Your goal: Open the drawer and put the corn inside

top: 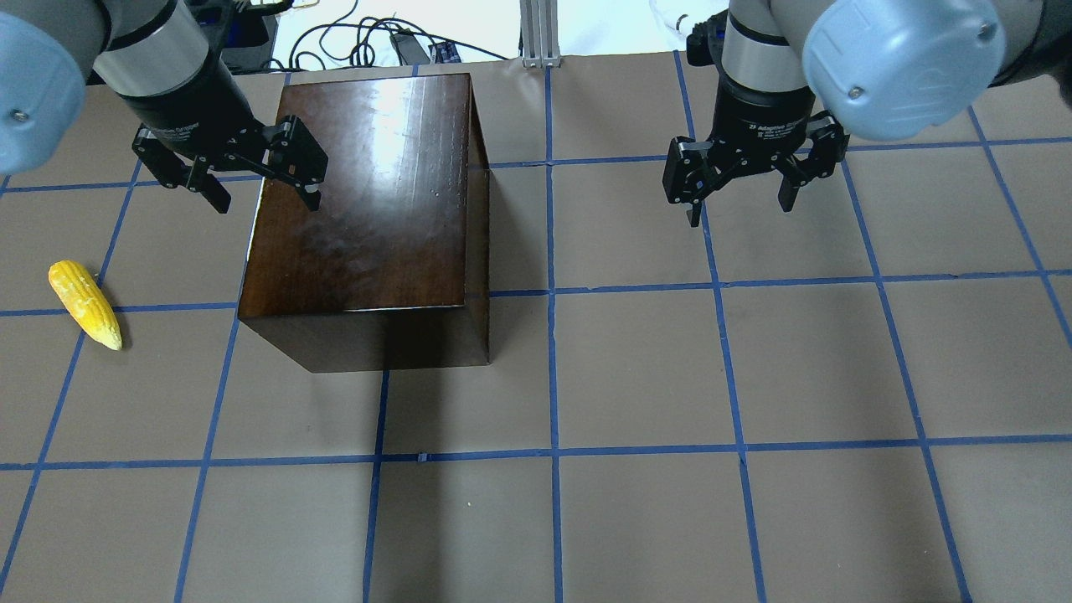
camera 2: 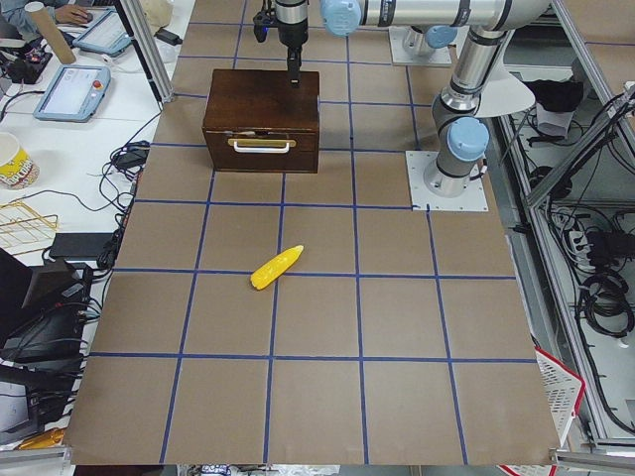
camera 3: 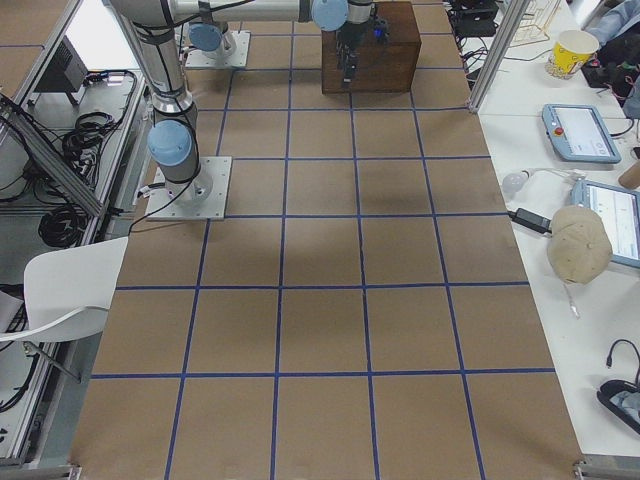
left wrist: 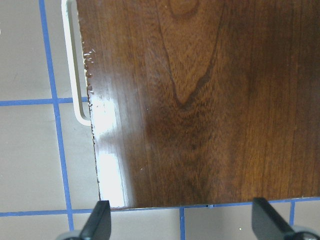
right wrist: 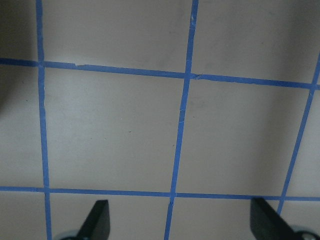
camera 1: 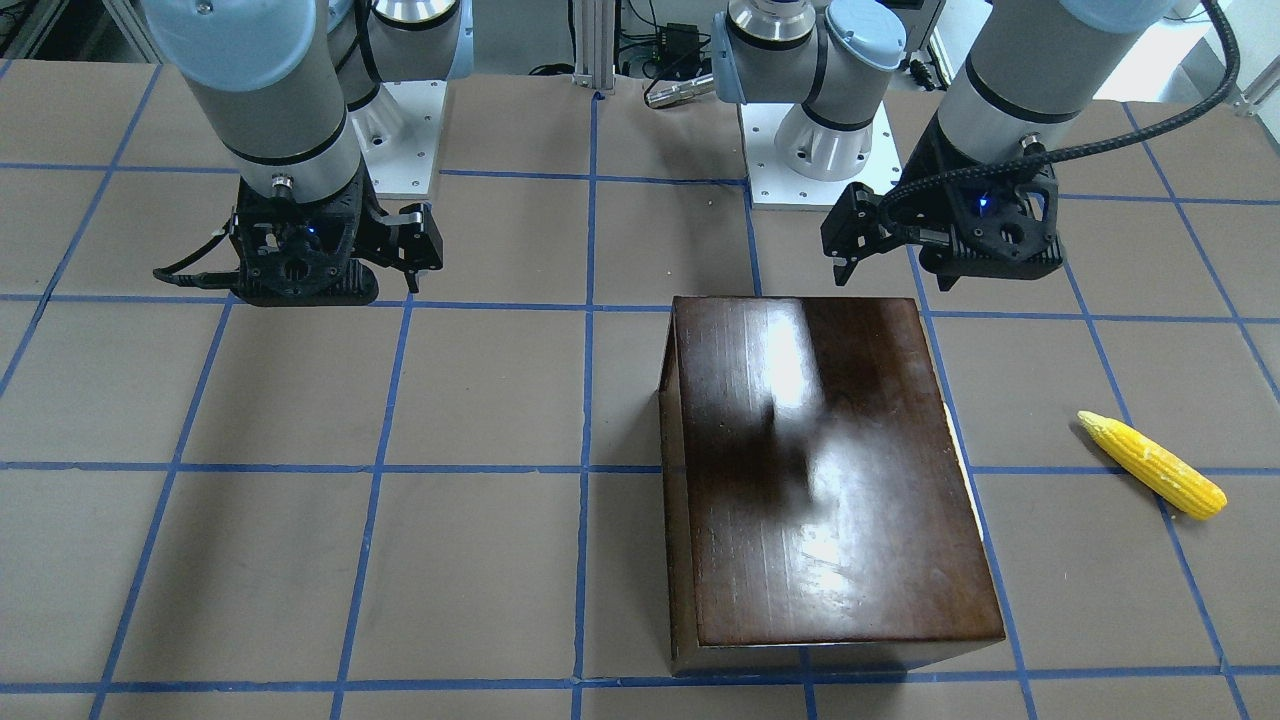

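The glossy dark-brown box [top: 368, 209] stands left of the table's middle; it also shows in the front-facing view [camera 1: 830, 470]. Its drawer [camera 2: 261, 159] is shut, with a white handle [left wrist: 75, 75] on the front panel facing the robot's left. The yellow corn [top: 84, 303] lies on the table left of the box, apart from it, and shows in the front-facing view [camera 1: 1155, 465] too. My left gripper [top: 251, 180] is open and empty, hovering over the box's far left edge above the handle side. My right gripper [top: 741, 201] is open and empty above bare table, right of the box.
The table is brown board with a blue tape grid [top: 553, 452]. The two arm bases [camera 1: 820, 150] stand at the robot's edge. Cables and an aluminium post [top: 536, 33] lie beyond the far edge. Desks with tablets flank the table's far side [camera 3: 580, 130].
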`<action>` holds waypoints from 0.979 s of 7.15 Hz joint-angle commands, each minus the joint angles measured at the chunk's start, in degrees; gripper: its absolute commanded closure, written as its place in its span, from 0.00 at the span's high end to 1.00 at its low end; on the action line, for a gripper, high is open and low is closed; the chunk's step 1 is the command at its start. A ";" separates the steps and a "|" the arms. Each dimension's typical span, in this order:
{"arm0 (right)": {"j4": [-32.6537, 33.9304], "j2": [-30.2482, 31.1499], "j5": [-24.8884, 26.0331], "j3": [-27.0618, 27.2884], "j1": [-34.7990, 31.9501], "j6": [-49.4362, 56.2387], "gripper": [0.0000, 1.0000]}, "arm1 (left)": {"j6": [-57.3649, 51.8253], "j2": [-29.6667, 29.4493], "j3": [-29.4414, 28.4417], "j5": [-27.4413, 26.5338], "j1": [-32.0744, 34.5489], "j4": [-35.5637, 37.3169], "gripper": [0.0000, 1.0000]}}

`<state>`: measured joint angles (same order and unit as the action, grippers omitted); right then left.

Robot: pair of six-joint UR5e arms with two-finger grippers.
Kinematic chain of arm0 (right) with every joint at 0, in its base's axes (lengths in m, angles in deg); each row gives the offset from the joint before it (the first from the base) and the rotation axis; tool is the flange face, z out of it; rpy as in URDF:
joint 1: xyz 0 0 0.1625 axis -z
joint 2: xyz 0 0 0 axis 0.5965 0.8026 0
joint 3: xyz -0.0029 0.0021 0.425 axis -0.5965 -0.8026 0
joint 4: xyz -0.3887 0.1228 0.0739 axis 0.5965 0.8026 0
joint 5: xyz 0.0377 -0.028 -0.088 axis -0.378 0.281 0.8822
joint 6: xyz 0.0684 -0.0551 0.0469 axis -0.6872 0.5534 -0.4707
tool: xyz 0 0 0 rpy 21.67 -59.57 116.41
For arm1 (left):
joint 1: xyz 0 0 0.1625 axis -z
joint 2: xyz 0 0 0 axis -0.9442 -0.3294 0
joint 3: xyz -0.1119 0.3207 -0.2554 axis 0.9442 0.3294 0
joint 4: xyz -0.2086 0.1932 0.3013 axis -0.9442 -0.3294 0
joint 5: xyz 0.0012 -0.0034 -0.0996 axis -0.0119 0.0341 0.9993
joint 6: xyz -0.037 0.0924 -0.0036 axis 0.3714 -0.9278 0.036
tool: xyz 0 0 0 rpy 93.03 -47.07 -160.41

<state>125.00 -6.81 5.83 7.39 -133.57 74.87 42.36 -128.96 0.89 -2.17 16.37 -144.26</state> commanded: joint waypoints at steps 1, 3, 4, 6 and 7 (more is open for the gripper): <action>0.00 0.00 0.00 0.00 0.00 0.00 1.00 | 0.00 0.01 -0.04 0.03 -0.03 -0.02 1.00; 0.00 0.00 0.00 0.00 0.00 0.00 1.00 | 0.00 -0.08 -0.04 0.03 -0.12 0.07 1.00; 0.00 0.00 -0.09 0.00 0.00 0.00 1.00 | 0.09 -0.43 -0.04 -0.06 -0.21 0.24 1.00; 0.00 0.00 0.00 0.00 0.00 0.08 1.00 | 0.00 -0.34 0.05 -0.59 -0.29 0.24 1.00; 0.00 0.00 0.00 0.00 0.00 0.00 1.00 | 0.09 -0.43 0.05 -0.85 -0.29 0.16 1.00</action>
<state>125.01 -6.81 5.82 7.39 -133.57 74.91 42.38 -129.30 0.92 -2.76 16.11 -144.06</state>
